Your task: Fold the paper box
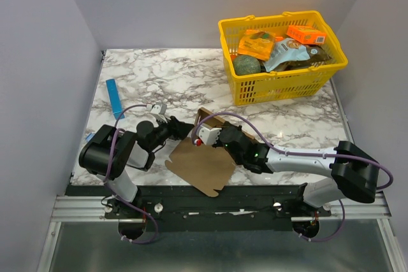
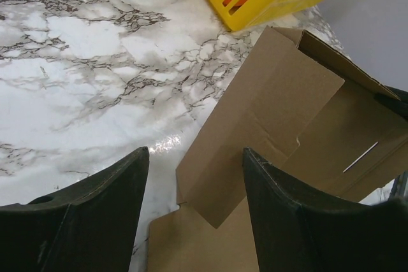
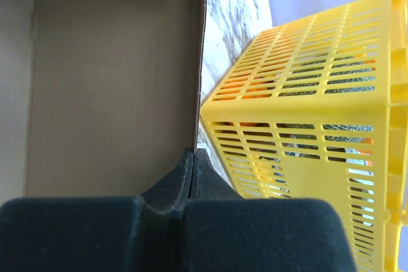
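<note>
The paper box [image 1: 203,165] is a brown cardboard sheet, partly raised, lying at the near middle of the marble table [image 1: 172,74]. In the right wrist view its inner walls [image 3: 115,87] fill the left half. There my right gripper [image 3: 196,152] is shut on the thin edge of one upright wall. From above, the right gripper [image 1: 205,134] sits at the box's far left corner. My left gripper [image 2: 194,152] is open, its dark fingers [image 2: 95,214] on either side of a folded flap [image 2: 268,113] without touching it. In the top view, the left gripper [image 1: 180,129] is just left of the box.
A yellow basket [image 1: 282,87] with orange printed boxes and other items stands at the back right, close behind the box [image 3: 306,93]. A thin blue strip [image 1: 115,98] lies at the far left of the table. The box's near flap overhangs the table's front edge.
</note>
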You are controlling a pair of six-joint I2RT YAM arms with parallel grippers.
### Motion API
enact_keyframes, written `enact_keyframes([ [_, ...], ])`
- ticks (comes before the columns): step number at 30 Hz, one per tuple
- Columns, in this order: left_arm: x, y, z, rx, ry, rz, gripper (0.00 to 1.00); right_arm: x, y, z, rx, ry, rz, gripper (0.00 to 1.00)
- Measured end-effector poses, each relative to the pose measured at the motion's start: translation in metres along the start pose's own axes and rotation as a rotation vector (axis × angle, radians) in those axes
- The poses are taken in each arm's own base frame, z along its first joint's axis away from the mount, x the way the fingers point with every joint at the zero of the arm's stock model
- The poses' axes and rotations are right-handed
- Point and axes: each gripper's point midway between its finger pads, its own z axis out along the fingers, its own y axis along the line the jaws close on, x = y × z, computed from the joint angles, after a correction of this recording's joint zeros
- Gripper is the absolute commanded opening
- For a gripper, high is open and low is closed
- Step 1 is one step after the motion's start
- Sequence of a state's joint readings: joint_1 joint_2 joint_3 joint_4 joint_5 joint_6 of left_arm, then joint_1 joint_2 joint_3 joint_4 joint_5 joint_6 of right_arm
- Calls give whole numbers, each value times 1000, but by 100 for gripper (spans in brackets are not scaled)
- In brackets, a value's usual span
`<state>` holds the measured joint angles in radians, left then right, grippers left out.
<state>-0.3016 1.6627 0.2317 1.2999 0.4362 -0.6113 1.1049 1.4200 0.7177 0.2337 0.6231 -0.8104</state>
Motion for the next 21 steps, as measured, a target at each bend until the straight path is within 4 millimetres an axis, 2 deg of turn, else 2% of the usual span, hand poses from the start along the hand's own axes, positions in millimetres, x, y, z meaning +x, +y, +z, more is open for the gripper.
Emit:
enact_keyframes([
  [8,-9,-4,11,35,-11,31,68,0,0,0,0,1,8,1],
  [21,-7,-10,22,73,1,57,67,2,0,0,6,10,15,1],
])
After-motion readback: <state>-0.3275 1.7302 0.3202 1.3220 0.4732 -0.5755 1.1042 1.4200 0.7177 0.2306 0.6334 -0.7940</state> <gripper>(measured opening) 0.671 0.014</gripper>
